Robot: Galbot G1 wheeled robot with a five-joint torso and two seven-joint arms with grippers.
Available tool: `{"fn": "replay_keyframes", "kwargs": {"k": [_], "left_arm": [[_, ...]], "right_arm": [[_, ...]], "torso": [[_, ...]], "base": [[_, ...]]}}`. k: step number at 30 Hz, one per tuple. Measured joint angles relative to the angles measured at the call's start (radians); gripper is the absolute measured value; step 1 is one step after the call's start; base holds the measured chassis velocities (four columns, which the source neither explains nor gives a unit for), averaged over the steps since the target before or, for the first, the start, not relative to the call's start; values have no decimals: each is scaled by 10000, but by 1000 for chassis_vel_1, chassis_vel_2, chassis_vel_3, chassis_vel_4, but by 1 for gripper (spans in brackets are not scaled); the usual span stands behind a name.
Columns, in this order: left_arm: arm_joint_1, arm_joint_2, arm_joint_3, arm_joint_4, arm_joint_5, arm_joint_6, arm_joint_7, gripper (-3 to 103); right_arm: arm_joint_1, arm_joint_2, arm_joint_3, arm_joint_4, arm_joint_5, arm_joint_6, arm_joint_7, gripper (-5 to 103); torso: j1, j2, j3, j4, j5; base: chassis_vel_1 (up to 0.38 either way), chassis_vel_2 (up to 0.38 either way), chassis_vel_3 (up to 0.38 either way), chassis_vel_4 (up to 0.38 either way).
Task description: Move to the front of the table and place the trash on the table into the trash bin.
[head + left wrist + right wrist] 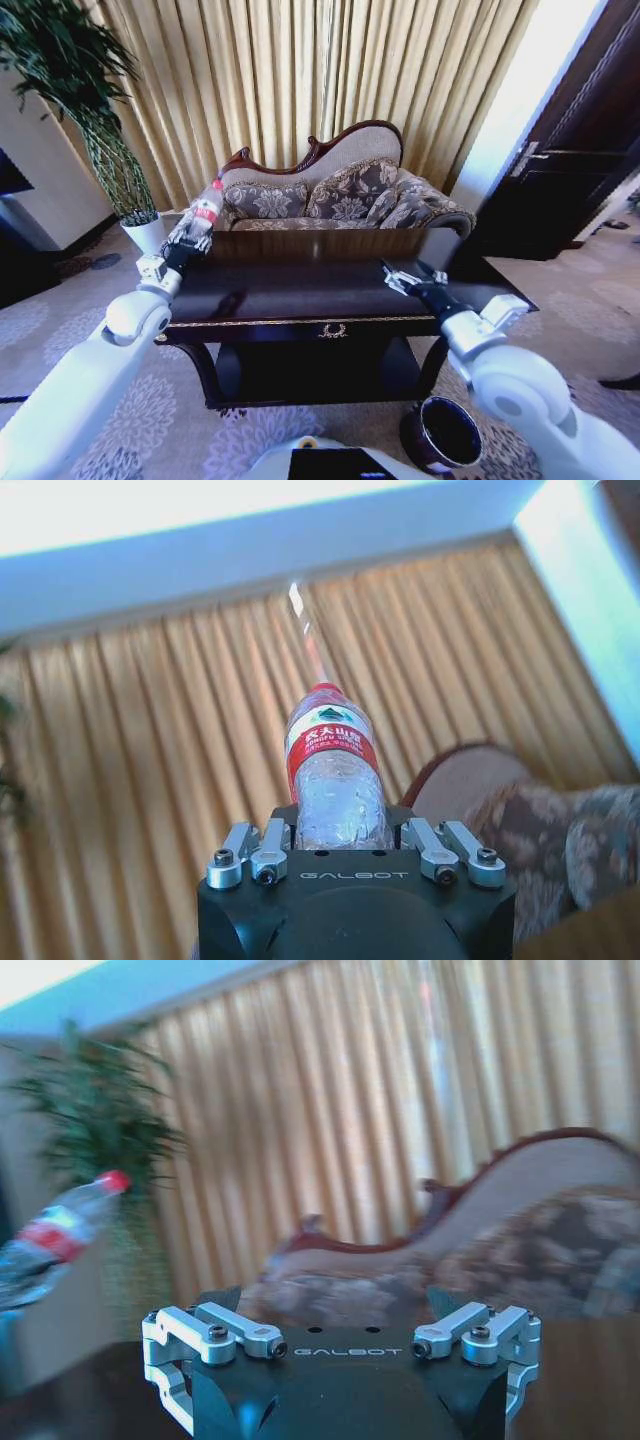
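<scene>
Above the tabletop's left edge, the left gripper is clamped on the bottle, lifted clear. Over the right edge, the right gripper hovers spread wide, empty. Bottle picked up; dropping it in the bin, on the floor front-right, remains.

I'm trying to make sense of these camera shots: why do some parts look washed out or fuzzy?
Head view: daylight at upper right blows out white, the glossy table mirrors the curtains, and straight edges bow near the borders. Left wrist view: the bottle in the left gripper is crisp, with a white glare band above. Right wrist view: the right gripper is sharp; sofa, plant and bottle look blurred.
</scene>
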Motion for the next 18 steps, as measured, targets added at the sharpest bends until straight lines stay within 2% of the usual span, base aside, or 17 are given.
{"fn": "replay_keyframes", "kwargs": {"k": [2,3,4,6,8,11,13,17,18], "left_arm": [[-265,362,434,-148,614,-1006,-213,42],[-265,362,434,-148,614,-1006,-213,42],[-317,451,518,-157,799,-1251,-237,42],[-534,772,833,-247,1324,-2010,-282,42],[-599,824,899,-279,1358,-2074,-308,42],[-1141,924,1432,-337,1367,-2147,-515,42],[-1316,924,1607,-316,1363,-2146,-536,42],[-2456,787,2832,-50,1297,-1971,-638,42],[-2456,787,2832,-50,1297,-1971,-638,42]], "right_arm": [[507,-603,-243,-1,546,320,-722,100],[507,-603,-243,-1,546,320,-722,100],[648,-730,-310,-6,703,358,-880,100],[1393,-1169,-592,-117,1721,449,-1352,100],[1543,-1234,-638,-149,1928,455,-1428,100],[2587,-1559,-959,-491,2868,456,-1944,100],[2798,-1599,-1041,-591,2962,447,-2019,100],[4432,-1753,-1861,-1195,3619,298,-2160,100],[4432,-1753,-1861,-1195,3619,298,-2160,100]], "torso": [[0,0,0,0,2],[0,0,0,0,2],[0,0,0,0,1],[0,0,0,3,-1],[0,0,0,5,-1],[0,0,0,1,-1],[0,0,0,2,0],[0,-1,0,1,-2],[0,-1,0,1,-2]], "base": [[0,0,0,0],[0,0,0,0],[0,0,0,0],[0,0,0,0],[0,0,0,0],[0,0,0,0],[0,0,0,0],[0,0,0,0],[0,0,0,0]]}}
